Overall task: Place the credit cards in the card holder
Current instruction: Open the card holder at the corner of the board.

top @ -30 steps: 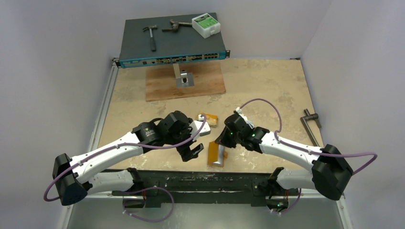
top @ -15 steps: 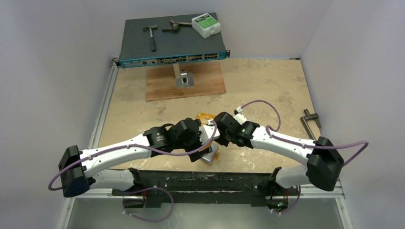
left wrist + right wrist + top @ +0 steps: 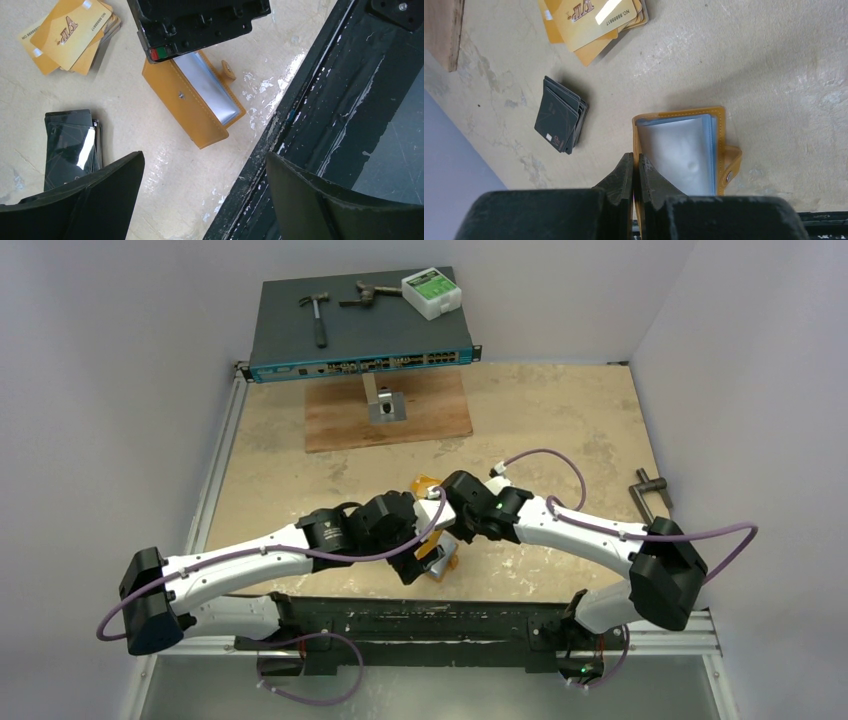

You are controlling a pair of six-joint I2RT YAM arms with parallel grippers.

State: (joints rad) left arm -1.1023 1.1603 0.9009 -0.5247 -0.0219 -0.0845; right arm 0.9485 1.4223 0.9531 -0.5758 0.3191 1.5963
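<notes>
The orange card holder (image 3: 679, 150) is held open above the beige tabletop (image 3: 774, 60), low and centre-right in the right wrist view. Its clear plastic sleeves (image 3: 207, 92) face up and its snap tab (image 3: 730, 170) sticks out at the lower right. The right gripper (image 3: 635, 159) has its fingers pressed together on the holder's left-hand cover edge, the orange leather running into the thin slit between them. The left gripper (image 3: 204, 162) hangs above the table with its fingers spread wide and nothing between them. In its view the holder sits at centre, just beside the black rail (image 3: 320, 125) that cuts diagonally across the right side. A fanned pile of gold cards (image 3: 70, 35) lies in the upper left of that frame. A stack of black cards (image 3: 70, 145) sits at the left edge below them, and both piles are apart from the holder. From overhead, both grippers crowd together at lower centre of the frame, over the holder.
</notes>
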